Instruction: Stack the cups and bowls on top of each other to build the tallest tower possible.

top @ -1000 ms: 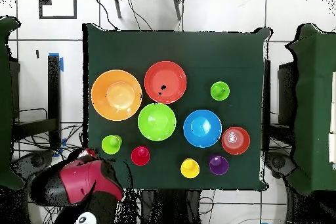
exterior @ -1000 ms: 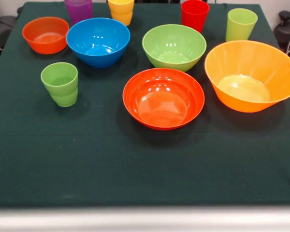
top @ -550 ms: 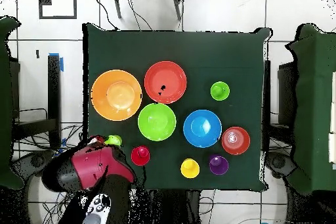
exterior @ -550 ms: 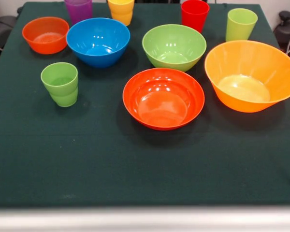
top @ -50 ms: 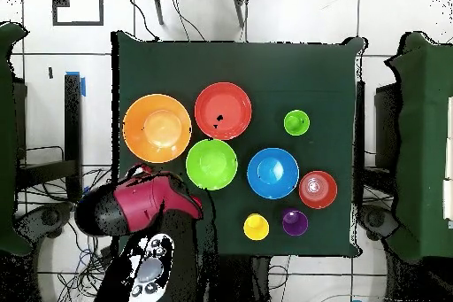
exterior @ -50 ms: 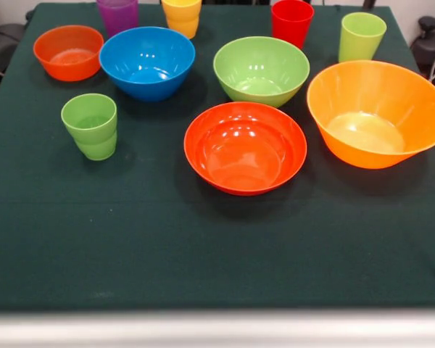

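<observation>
1. Bowls, cups [exterior @ -50 ms: 91, 125]: all sit apart and upright on table [exterior @ -50 ms: 203, 254], nothing nested; tower not begun.
2. Landmark red-orange bowl [exterior @ -50 ms: 245, 147]: green bowl [exterior @ -50 ms: 261, 69] just behind, large orange-yellow bowl [exterior @ -50 ms: 377, 112] beside, blue bowl [exterior @ -50 ms: 146, 61] and small orange bowl [exterior @ -50 ms: 68, 52] further off.
3. Arm [top @ -50 ms: 133, 212], overhead view: hides red cup and one green cup.
4. Claw: under arm body; opening and load can't be told.

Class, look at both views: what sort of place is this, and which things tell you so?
Probably a robotics lab: a red robot arm reaches over a dark green cloth-covered table, loose cables trail across the tiled floor, and bright plastic bowls are laid out.
</observation>
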Tool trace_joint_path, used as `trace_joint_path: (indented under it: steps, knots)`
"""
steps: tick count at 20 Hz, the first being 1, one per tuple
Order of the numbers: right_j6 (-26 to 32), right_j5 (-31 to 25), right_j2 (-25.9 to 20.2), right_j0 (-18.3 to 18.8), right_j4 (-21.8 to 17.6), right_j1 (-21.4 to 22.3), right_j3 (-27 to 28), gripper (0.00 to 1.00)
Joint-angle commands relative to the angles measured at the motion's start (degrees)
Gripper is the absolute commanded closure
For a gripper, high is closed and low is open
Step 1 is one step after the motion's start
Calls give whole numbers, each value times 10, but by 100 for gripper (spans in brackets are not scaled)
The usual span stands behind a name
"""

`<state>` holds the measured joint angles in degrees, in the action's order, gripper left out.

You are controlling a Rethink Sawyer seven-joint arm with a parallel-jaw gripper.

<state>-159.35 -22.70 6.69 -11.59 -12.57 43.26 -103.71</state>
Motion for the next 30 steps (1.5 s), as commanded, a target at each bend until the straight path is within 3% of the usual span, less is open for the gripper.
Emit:
trace_joint_path:
  steps: [1, 8, 15, 25, 30]
  knots:
    - [105, -49, -69, 15, -57, -62, 76, 0]
    - [95, -29, -92, 39, -62, -134, 106, 0]
    - [76, 0, -81, 34, -73, -133, 96, 0]
    - [18, 39, -24, -13, -103, -135, 102, 0]
    - [49, 33, -46, 7, -110, -146, 118, 0]
